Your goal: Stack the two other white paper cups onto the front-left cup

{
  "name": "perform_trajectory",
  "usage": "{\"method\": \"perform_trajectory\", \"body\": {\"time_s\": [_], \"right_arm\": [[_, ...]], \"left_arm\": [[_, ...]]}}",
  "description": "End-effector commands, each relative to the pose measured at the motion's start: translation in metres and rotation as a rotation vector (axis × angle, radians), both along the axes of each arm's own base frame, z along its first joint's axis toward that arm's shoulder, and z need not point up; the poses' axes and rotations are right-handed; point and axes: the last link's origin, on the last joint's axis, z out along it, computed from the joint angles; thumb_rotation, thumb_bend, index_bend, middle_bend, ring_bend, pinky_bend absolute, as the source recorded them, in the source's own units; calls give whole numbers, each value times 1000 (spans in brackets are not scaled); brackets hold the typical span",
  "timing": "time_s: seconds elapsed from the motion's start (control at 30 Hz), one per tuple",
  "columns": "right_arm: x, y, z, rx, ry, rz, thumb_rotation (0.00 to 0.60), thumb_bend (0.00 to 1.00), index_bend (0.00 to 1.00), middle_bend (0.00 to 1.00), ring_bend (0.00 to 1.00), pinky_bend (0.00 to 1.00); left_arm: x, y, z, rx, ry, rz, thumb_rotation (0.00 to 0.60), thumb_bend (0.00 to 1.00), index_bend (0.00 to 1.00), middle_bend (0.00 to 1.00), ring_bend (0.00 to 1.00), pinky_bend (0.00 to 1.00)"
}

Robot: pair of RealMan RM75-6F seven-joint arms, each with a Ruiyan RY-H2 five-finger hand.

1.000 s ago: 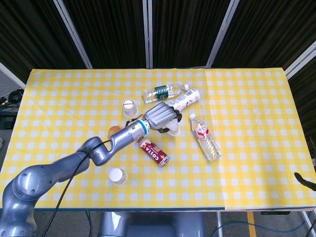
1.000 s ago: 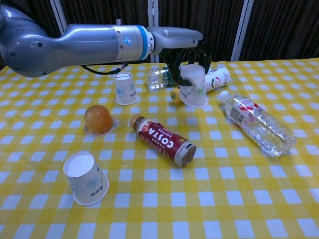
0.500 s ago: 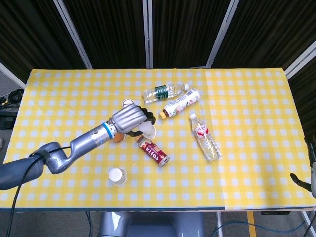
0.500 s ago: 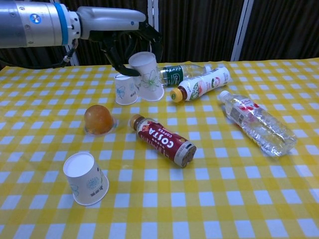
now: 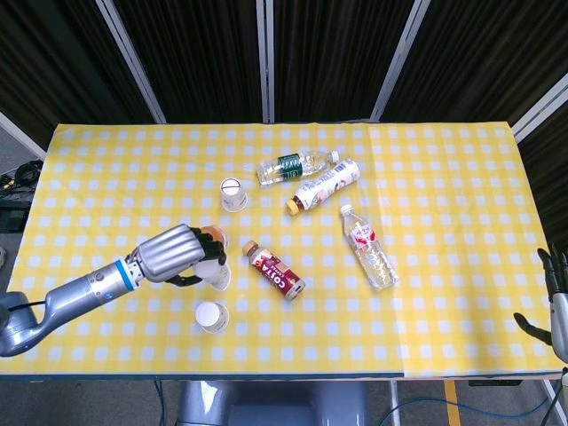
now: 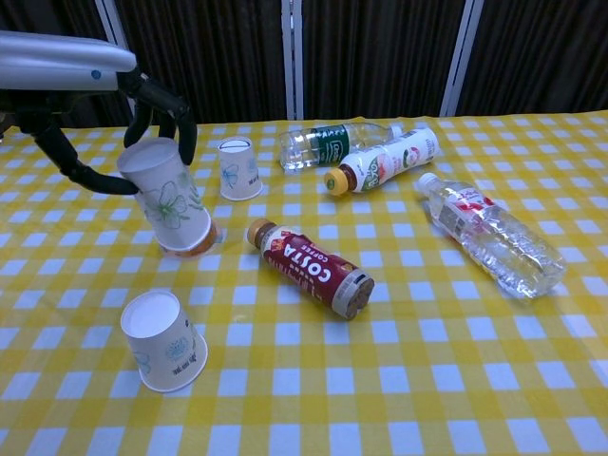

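Left hand grips a white paper cup, fingers wrapped around its upper part; cup is mouth-down, tilted, printed with a pale green flower, held off the counter and in front of an orange ball that's mostly hidden in the chest view. Front-left cup sits mouth-down just below and in front of the held one, apart from it, same white with faint print. Third cup stands mouth-down further back, near the middle. Right of it: brown Costa bottle lying on its side, green-label bottle and white-label bottle lying side by side at the back, clear water bottle lying further right. Right hand shows at the far right edge of the head view, off the counter, holding nothing, fingers apart. Counter has a yellow-and-white check cloth; dark curtain panels with pale frames behind.
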Motion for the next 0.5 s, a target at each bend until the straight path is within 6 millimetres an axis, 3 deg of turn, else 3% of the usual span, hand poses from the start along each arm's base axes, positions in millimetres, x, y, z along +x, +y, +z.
{"method": "perform_trajectory", "body": {"time_s": [0.03,0.23,0.5], "right_arm": [[1,0,-2,5,0,4,600,0,0,0,0,0],[3,1,-3,7,2,9,600,0,0,0,0,0],[2,1,-1,1,-2,8,600,0,0,0,0,0]], "left_arm": [[-7,-15,3,-33,-1,-9,600,310,465,366,378,508],[-9,-39,0,-92,12,-63,600,307,462,360,378,505],[-10,-46,-5,-108,44,-87,600,307,461,360,378,504]]}}
